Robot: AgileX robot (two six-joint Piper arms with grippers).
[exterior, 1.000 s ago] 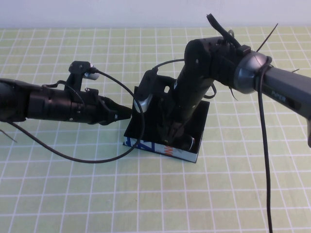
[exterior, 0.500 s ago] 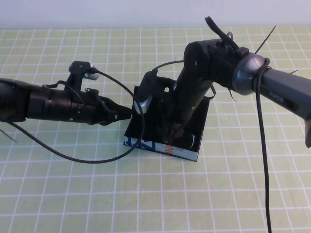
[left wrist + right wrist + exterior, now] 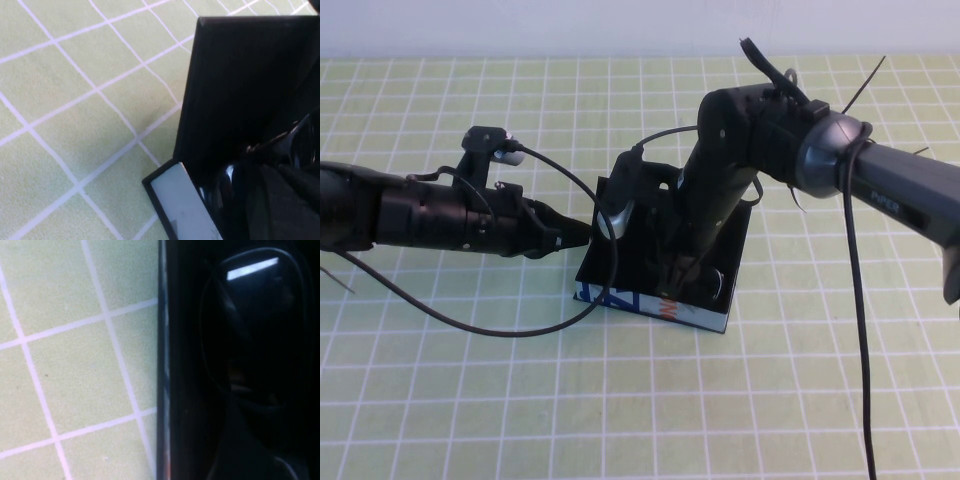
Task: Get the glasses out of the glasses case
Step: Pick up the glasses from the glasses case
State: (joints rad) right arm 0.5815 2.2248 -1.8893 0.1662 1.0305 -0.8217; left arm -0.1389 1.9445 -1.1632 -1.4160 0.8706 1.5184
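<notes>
The bench [image 3: 470, 400] carries the open glasses case [image 3: 620, 299]. The left tool [image 3: 578, 234], clenched on nothing, presses the case's left wall, likely steadying it. The right tool [image 3: 678, 284] reaches down inside; its grip cannot be told. The glasses [image 3: 250, 330] lie directly beneath it.

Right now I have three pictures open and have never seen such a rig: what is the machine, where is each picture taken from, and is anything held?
Two robot arms work over a green checked table. The high view looks down from the robot's own side; the other two pictures come from cameras on the arms' wrists.

The left gripper sits at the left wall of the open glasses case, a black box with a printed front. The right gripper reaches down inside it, near the front.

The right wrist view shows the glasses, dark and glossy, lying in the case. Whether either gripper holds anything cannot be seen.
</notes>
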